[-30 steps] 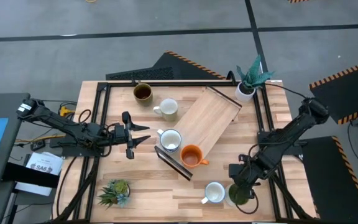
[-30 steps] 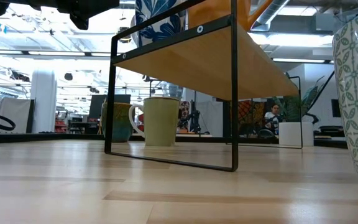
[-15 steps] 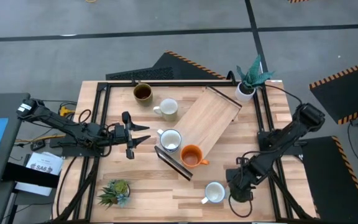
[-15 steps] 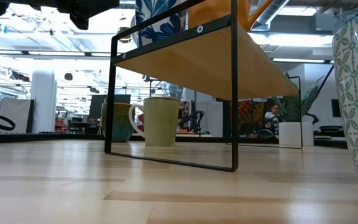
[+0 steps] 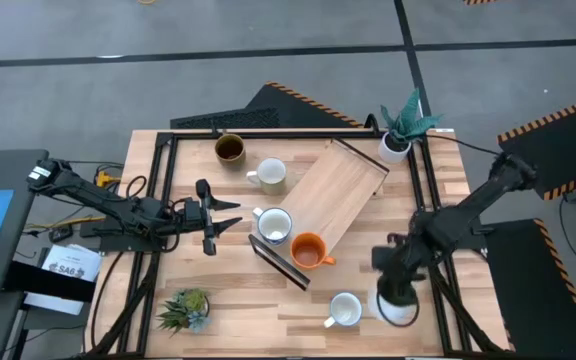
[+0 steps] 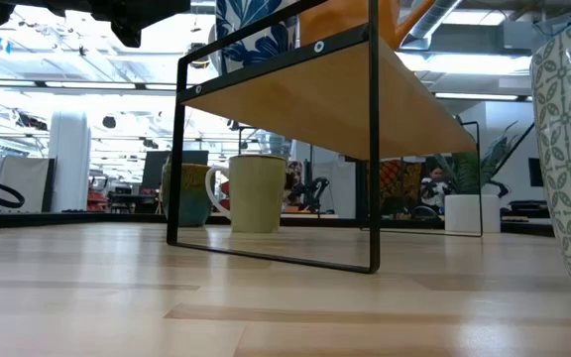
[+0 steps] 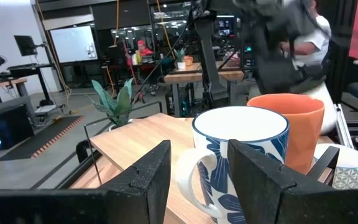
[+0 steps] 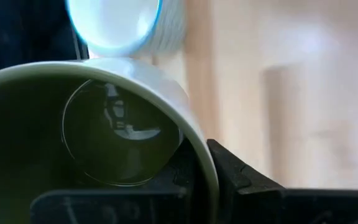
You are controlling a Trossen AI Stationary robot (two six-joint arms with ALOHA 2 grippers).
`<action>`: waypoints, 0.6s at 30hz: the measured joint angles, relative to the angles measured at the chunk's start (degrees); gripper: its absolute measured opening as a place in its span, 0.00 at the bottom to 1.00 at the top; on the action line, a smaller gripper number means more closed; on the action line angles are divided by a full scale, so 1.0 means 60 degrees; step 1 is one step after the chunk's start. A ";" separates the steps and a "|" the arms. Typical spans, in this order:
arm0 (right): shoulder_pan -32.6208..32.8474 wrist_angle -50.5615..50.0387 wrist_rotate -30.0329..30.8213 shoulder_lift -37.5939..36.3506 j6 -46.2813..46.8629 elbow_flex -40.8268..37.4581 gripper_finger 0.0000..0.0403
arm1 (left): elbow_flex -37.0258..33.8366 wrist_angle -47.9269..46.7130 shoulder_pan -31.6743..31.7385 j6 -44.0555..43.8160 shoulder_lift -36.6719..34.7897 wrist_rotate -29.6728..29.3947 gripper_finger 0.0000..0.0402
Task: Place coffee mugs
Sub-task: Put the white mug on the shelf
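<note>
My right gripper [image 5: 400, 288] stands over the olive green mug [image 5: 400, 308] at the table's near right and is shut on it. A pale patterned mug [image 5: 345, 310] stands just left of it. A blue-and-white mug [image 5: 273, 225] and an orange mug [image 5: 310, 250] stand on the near-left end of the wooden shelf [image 5: 343, 190]. A dark brown mug [image 5: 230, 148] and a pale mug [image 5: 271, 175] stand on the table at the far left. My left gripper [image 5: 236, 217] hangs open, level, just left of the blue-and-white mug [image 7: 241, 155]. My right gripper has the olive green mug's wall at the rim [image 8: 197, 158], one finger inside the mug and one finger [image 8: 235, 177] outside. The fingers come from above, pointing down. The mug's base is off the table.
A white pot with tall teal leaves [image 5: 398, 140] stands at the far right corner. A small spiky plant [image 5: 185, 308] stands at the near left. Black frame rails [image 5: 163, 200] run along the table's sides. In the low view the shelf's black frame [image 6: 373, 149] stands mid-table.
My right gripper closed on the olive green mug, then lifted it off the table. The mug now shows slightly farther right than before. My left arm has kept still.
</note>
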 joint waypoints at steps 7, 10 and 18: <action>-0.1956 -0.2788 0.2780 -0.0130 -0.1397 0.3614 0.10 | 0.0000 0.0144 0.0004 0.0135 0.0000 -0.0016 0.37; -0.3101 -0.3704 0.3795 0.0279 -0.2227 0.5165 0.10 | 0.0000 0.0194 0.0004 0.0271 0.0000 -0.0016 0.37; -0.5805 -0.3188 0.4118 0.2243 -0.4326 0.7221 0.10 | 0.0000 0.0237 0.0004 0.0267 0.0000 -0.0016 0.37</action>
